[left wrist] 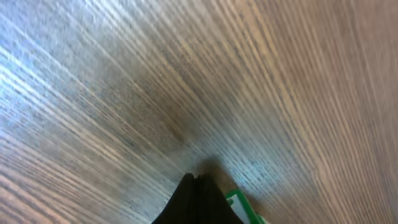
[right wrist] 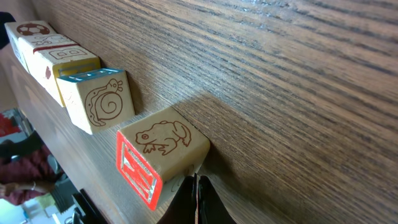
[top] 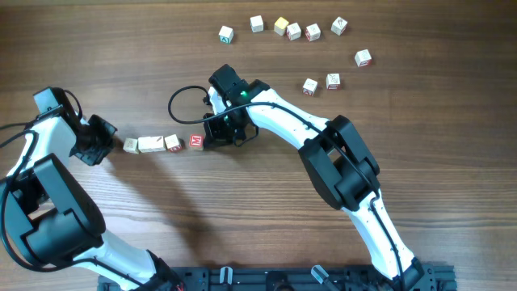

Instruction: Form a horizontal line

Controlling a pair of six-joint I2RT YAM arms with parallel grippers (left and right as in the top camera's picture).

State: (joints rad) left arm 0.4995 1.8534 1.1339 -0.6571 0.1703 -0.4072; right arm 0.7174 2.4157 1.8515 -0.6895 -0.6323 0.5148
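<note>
The horizontal line (top: 151, 144) is a row of pale wooden cubes at centre left. Four cubes touch. The red M cube (top: 196, 141) at the right end sits a small gap away. My right gripper (top: 212, 137) is shut, its tips against the M cube's right side. In the right wrist view the shut tips (right wrist: 194, 182) touch the frog-and-red-faced cube (right wrist: 165, 152), with a snail cube (right wrist: 99, 102) beyond it. My left gripper (top: 115, 143) is shut just left of the row. The left wrist view has its shut tips (left wrist: 196, 182) on the wood beside a green-edged cube (left wrist: 241, 204).
Several loose letter cubes lie scattered at the back right, from one (top: 226, 33) to another (top: 363, 57), with two more nearer (top: 310, 86). My right arm's black cable loops in the air behind the row.
</note>
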